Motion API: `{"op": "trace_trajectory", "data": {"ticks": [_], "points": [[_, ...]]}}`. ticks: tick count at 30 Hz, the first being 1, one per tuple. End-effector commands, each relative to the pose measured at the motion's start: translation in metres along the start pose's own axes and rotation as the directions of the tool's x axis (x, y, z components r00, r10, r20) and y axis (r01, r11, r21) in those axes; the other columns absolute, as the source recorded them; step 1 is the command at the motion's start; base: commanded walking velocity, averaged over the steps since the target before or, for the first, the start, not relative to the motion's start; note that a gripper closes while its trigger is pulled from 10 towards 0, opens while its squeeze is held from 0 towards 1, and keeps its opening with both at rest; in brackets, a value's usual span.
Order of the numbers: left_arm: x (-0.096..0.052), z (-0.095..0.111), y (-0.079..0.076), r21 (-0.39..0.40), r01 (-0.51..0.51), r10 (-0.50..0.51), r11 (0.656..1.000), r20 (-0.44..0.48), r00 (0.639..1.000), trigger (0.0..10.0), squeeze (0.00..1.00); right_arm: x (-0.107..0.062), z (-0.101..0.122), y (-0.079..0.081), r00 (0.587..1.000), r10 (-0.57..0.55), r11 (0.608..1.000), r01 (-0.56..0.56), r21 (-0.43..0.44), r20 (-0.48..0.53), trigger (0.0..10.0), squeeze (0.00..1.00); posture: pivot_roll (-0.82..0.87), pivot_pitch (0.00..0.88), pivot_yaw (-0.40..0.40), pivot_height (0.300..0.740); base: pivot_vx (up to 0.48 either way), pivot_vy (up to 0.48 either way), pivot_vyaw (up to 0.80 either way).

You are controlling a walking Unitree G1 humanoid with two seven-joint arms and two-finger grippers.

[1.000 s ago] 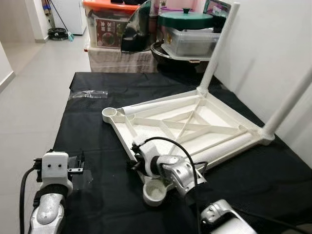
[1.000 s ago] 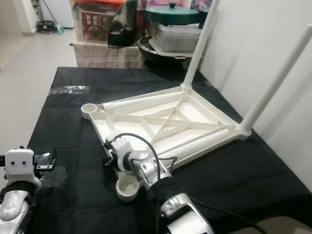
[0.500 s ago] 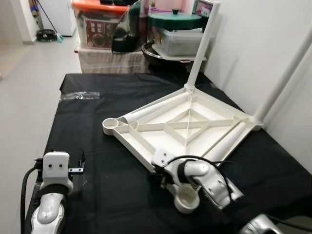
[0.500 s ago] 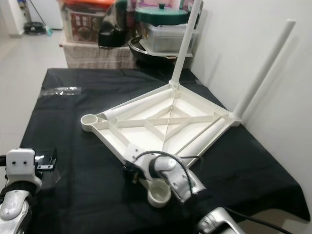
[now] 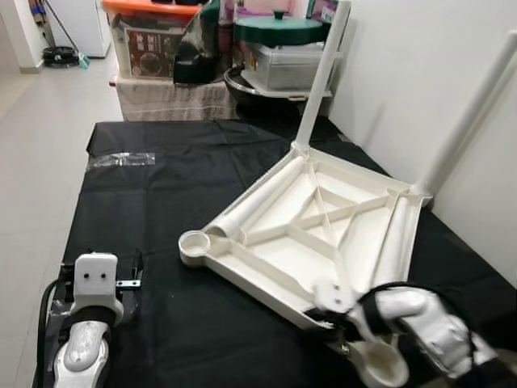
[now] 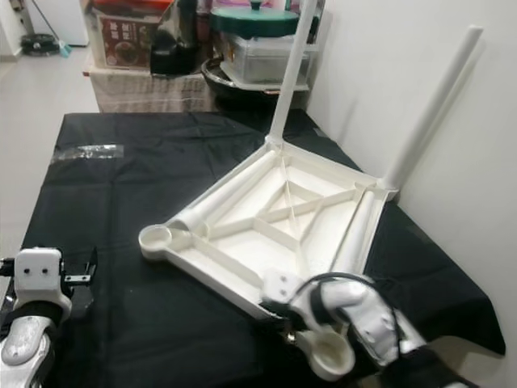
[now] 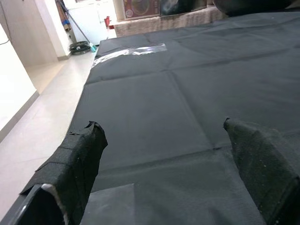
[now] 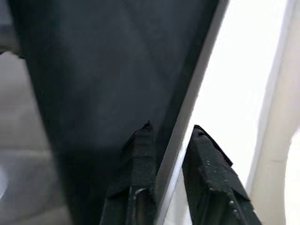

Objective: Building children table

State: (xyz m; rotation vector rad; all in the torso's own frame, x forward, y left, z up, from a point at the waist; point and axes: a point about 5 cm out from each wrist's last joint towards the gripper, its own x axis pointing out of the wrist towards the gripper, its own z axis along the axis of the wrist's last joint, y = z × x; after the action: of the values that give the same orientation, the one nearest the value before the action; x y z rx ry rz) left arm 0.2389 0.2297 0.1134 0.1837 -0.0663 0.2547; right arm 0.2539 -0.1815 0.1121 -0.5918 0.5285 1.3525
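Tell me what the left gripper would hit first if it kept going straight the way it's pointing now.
Probably nothing solid soon. The left gripper points low along the bare black tablecloth, fingers open. The clear plastic bag lies farther ahead near the cloth's far edge, though depth is hard to judge.

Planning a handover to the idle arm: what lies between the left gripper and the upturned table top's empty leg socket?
Bare black cloth, seen in the left eye view, lies between the left gripper and the empty leg socket.

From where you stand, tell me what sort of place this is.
Likely a home: a tiled floor, stacked storage boxes and a lidded pot against the wall, and an upturned white children's table on a black-covered table.
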Motion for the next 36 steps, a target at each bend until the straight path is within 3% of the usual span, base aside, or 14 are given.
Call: {"op": "trace_trajectory", "data": {"ticks": [1, 3, 5, 8, 13, 15, 24, 31, 33, 36], "points": [[-0.001, -0.002, -0.002, 0.012, 0.014, -0.014, 1.0, -0.006, 1.0, 10.0, 0.0, 0.008, 0.029, 0.009, 0.985, 0.126, 0.985, -0.11, -0.134, 0.12, 0.0, 0.0, 0.02, 0.0, -0.095, 0.74, 0.0, 0.0, 0.0], [-0.001, -0.002, -0.002, 0.012, 0.014, -0.014, 1.0, -0.006, 1.0, 10.0, 0.0, 0.008, 0.029, 0.009, 0.985, 0.126, 0.985, -0.11, -0.134, 0.12, 0.0, 0.0, 0.02, 0.0, -0.095, 0.74, 0.0, 0.0, 0.0], [0.0, -0.002, -0.002, 0.013, 0.019, -0.019, 1.0, -0.006, 1.0, 10.0, 0.0, -0.012, 0.018, 0.017, 0.984, 0.156, 0.98, -0.143, -0.138, 0.091, 0.0, 0.0, 0.0, 0.0, -0.078, 0.74, 0.0, 0.0, 0.0], [0.001, -0.003, -0.004, 0.014, 0.026, -0.026, 1.0, -0.007, 1.0, 10.0, 0.0, -0.027, 0.012, 0.021, 0.982, 0.175, 0.976, -0.164, -0.141, 0.073, 0.0, 0.0, 0.0, 0.0, -0.074, 0.74, 0.0, 0.0, 0.0], [0.004, -0.001, -0.007, 0.015, 0.041, -0.041, 0.999, 0.001, 0.999, 10.0, 0.0, -0.028, 0.011, 0.019, 0.976, 0.202, 0.964, -0.184, -0.192, 0.077, 0.0, 0.0, 0.0, 0.0, -0.075, 0.74, 0.0, 0.0, 0.0], [0.005, 0.0, -0.006, 0.016, 0.039, -0.039, 0.999, 0.006, 0.999, 10.0, 0.0, -0.028, 0.007, 0.017, 0.972, 0.234, 0.949, -0.221, -0.223, 0.032, 0.0, 0.0, 0.02, 0.0, -0.077, 0.74, 0.0, 0.0, 0.0], [0.007, 0.002, -0.003, 0.021, 0.028, -0.029, 0.999, 0.019, 0.999, 10.0, 0.0, -0.03, 0.004, -0.009, 0.948, 0.296, 0.893, -0.317, -0.321, -0.114, 0.0, 0.0, 0.04, 0.0, -0.089, 0.74, 0.0, 0.0, 0.0], [0.007, 0.002, -0.004, 0.021, 0.03, -0.03, 0.999, 0.021, 0.999, 10.0, 0.0, -0.031, 0.002, -0.021, 0.954, 0.255, 0.893, -0.295, -0.339, -0.158, 0.0, 0.0, 0.04, 0.0, -0.093, 0.74, 0.0, 0.0, 0.0], [0.008, 0.002, -0.004, 0.021, 0.029, -0.029, 0.999, 0.024, 0.999, 10.0, 0.0, -0.037, 0.0, -0.035, 0.957, 0.214, 0.891, -0.273, -0.362, -0.196, 0.0, 0.0, 0.04, 0.0, -0.092, 0.74, 0.0, 0.0, 0.0], [0.008, 0.002, -0.004, 0.021, 0.029, -0.029, 0.999, 0.024, 0.999, 10.0, 0.0, -0.039, 0.001, -0.04, 0.957, 0.207, 0.889, -0.271, -0.37, -0.202, 0.0, 0.0, 0.04, 0.0, -0.091, 0.74, 0.0, 0.0, 0.0]]}}
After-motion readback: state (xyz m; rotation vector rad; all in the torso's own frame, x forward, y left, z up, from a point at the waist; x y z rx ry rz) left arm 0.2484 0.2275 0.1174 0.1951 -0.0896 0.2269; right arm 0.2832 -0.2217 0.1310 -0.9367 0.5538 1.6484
